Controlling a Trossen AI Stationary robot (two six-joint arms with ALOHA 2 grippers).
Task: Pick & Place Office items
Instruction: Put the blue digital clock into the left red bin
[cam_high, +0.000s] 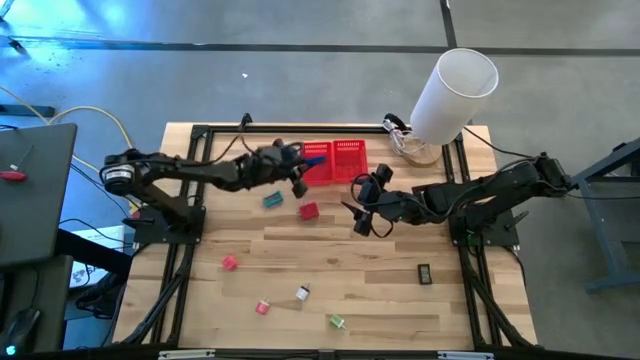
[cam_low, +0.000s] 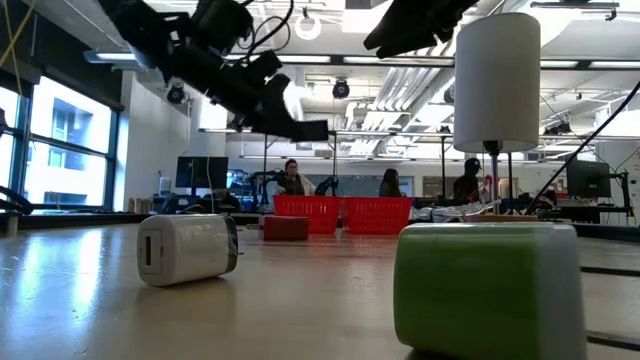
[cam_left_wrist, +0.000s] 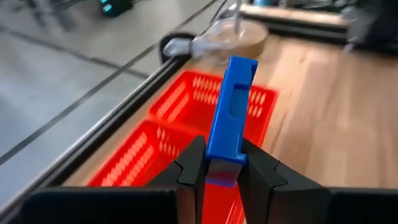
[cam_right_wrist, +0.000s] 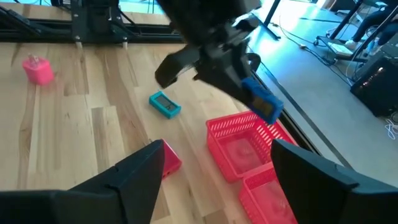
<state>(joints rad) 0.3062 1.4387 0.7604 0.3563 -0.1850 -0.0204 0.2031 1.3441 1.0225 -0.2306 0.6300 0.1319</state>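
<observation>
While the blue item (cam_left_wrist: 231, 112) sits pinched by its lower end alone between the left gripper's (cam_left_wrist: 222, 167) narrowly set jaws, most of its length stands free above them, and that is where trouble could begin: a jolt or a quick turn of the wrist could let it pivot or slide out early. It hangs over the two red mesh baskets (cam_high: 335, 160) at the far middle of the counter (cam_high: 380, 285), seemingly above the left one, near the wall the pair share, so a release made off-centre could, I judge, send it onto that wall, let it tip into the wrong basket or bounce out onto the wood. The right gripper (cam_high: 362, 208), jaws spread wide and holding nothing, waits just near and right of the baskets, close to the left arm's path; if both arms move at once over the baskets they could brush each other. On the near side of the baskets lie the teal item (cam_high: 273, 200) and the red block (cam_high: 308, 211), which a low retreat of either arm could knock along the counter. Farther off, the pink item (cam_high: 229, 263), the red-white item (cam_high: 263, 307), the whitish item (cam_high: 302, 293), the green item (cam_high: 336, 322) and the black rectangle (cam_high: 424, 271) lie well apart toward the near edge, out of harm for now. The big white cylinder (cam_high: 452, 93) at the far right corner could be clipped by a wide swing of the right arm.
</observation>
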